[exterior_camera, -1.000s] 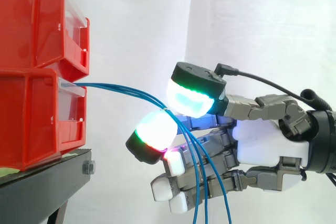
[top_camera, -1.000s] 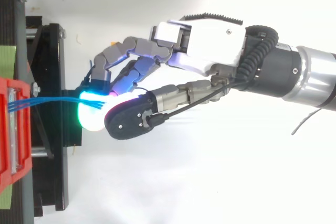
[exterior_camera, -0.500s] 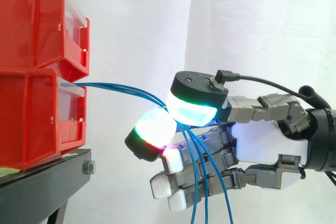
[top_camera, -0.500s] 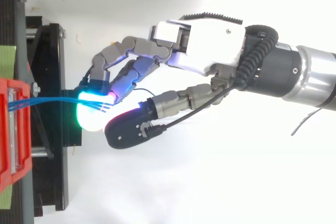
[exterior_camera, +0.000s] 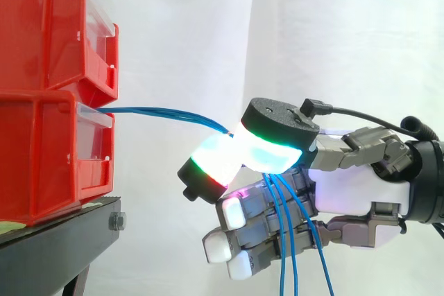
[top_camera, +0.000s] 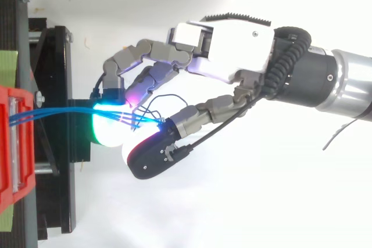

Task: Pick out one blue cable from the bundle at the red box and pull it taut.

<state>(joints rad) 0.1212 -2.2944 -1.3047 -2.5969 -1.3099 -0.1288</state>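
Note:
A bundle of thin blue cables (exterior_camera: 159, 111) comes out of the lower red bin (exterior_camera: 41, 157) and runs right to my hand (exterior_camera: 347, 185). Two glowing pads, one white-green (exterior_camera: 215, 161) and one cyan-green (exterior_camera: 267, 154), press together on the cables where these meet the hand. Behind the pads the cables drop down past the curled lower fingers. From above, the cables (top_camera: 64, 111) fan out slightly over the green pad and end under the black-backed thumb (top_camera: 154, 152). Several strands are caught between the pads, not one.
A second red bin (exterior_camera: 48, 25) is stacked on the lower one. Both rest on a black stand (exterior_camera: 55, 247) at the left, whose frame (top_camera: 58, 85) lies just left of the hand. A white curtain hangs behind.
The thumb pad has come down against the other pad, pinching the cables. The hand has shifted slightly right, away from the bin, and the cable span now runs straighter.

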